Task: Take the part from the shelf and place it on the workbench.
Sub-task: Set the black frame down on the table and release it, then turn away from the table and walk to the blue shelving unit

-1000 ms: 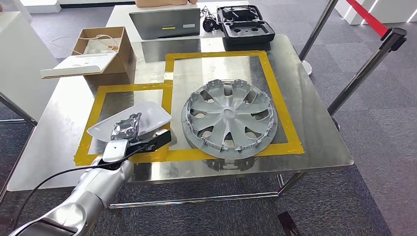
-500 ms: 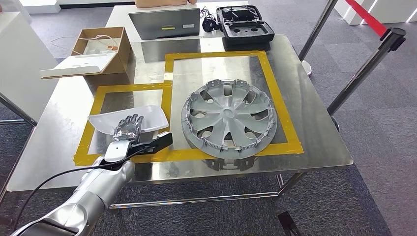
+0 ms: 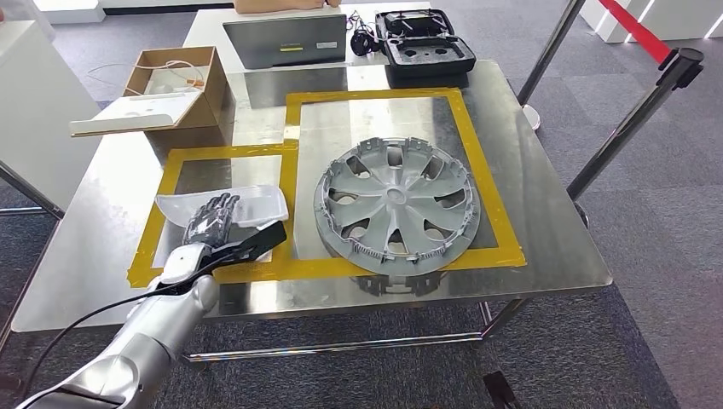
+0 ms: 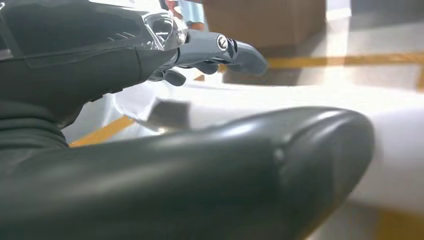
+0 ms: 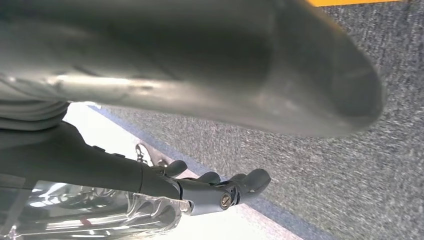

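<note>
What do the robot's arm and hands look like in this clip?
The left arm is glossy silver metal, and a thin black cable loops along it. The left hand has a silvery back, dark grey fingers and a thick dark thumb. The right hand has matching dark fingers.

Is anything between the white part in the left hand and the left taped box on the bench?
Nothing visible. The white part already lies inside the small yellow-taped box, with the left hand on it. The hubcap sits apart in the neighbouring box.
</note>
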